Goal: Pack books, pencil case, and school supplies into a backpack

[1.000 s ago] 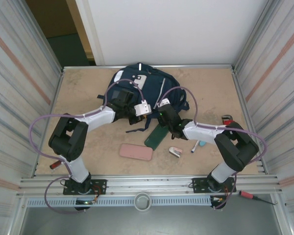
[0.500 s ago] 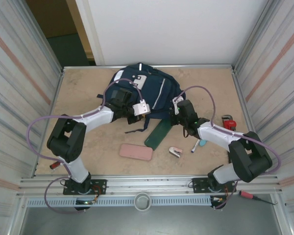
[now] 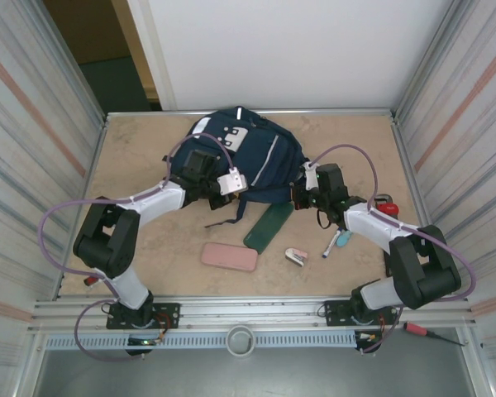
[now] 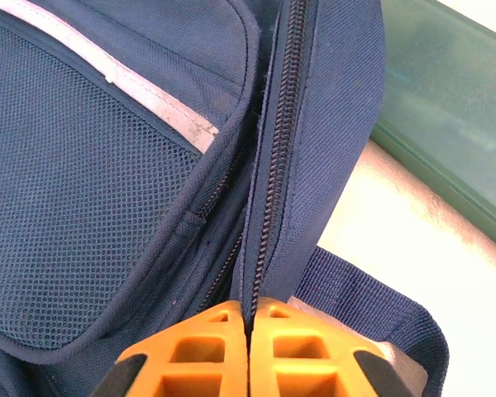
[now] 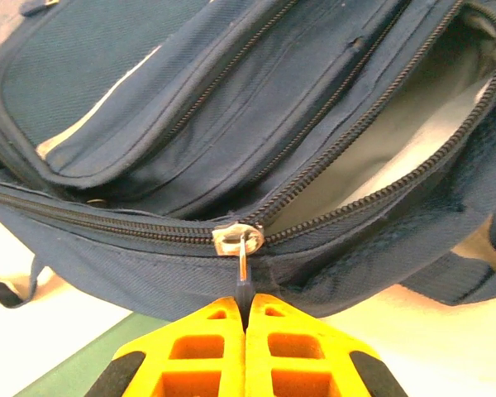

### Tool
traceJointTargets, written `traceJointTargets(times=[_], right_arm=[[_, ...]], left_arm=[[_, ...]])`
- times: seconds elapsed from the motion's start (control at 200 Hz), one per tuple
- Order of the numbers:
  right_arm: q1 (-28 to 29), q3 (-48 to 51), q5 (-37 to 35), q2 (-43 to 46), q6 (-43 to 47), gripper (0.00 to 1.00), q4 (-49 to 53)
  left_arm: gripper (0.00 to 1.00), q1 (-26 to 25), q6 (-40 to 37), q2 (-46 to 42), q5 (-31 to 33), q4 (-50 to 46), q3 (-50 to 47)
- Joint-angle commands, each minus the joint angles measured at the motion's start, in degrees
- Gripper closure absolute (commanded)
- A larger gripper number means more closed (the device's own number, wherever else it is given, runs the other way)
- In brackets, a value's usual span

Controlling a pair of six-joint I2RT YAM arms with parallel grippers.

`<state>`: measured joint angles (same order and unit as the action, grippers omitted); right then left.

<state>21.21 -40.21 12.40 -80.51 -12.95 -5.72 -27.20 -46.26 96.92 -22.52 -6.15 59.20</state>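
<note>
Backpack [image 3: 250, 153] zip pull [image 5: 243, 266] sits pinched between the right gripper's [image 5: 245, 303] closed fingers; left gripper [image 4: 250, 313] nips the navy zip seam [image 4: 274, 165]; main pocket [image 5: 397, 124] gapes, pale inside.

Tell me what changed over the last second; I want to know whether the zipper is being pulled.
The right gripper, now shut on the zipper pull, travelled rightward along the backpack's near edge, from its middle toward its right corner. The left gripper stayed clamped on the backpack's seam at the left, shifting only slightly. The pink case, green box and marker lie where they were.
</note>
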Motion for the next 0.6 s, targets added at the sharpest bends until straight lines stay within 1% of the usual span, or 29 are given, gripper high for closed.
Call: traceJointTargets(times=[0.0,0.04,0.12,0.24,0.291,0.411,0.596], right_arm=[[-0.4,0.09,5.01,1.05,-1.76,1.0,0.42],[-0.45,0.12,5.71,1.12,-2.05,1.0,0.08],[-0.41,0.02,6.58,1.13,-2.68,1.0,-0.55],[-0.04,-0.1,6.96,1.21,-3.2,1.0,-1.05],[0.06,0.03,7.02,1.18,-3.37,1.0,-1.29],[0.38,0.21,7.24,1.32,-3.71,1.0,-1.86],[0.82,0.96,8.11,1.66,-4.78,1.0,-3.13]], left_arm=[[0.81,0.78,0.63,-4.04,0.18,2.01,-0.4],[0.74,0.22,0.76,-4.43,0.01,2.28,-0.49],[0.62,-1.64,0.31,-4.81,0.08,2.79,-0.41],[0.53,-4.95,-0.49,-3.82,1.46,3.19,0.91],[0.51,-6.26,-0.84,-2.69,1.86,3.12,2.02],[0.49,-9.44,-1.78,1.06,3.62,2.47,5.75],[0.48,-12.97,-2.91,7.48,6.29,2.5,11.39]])
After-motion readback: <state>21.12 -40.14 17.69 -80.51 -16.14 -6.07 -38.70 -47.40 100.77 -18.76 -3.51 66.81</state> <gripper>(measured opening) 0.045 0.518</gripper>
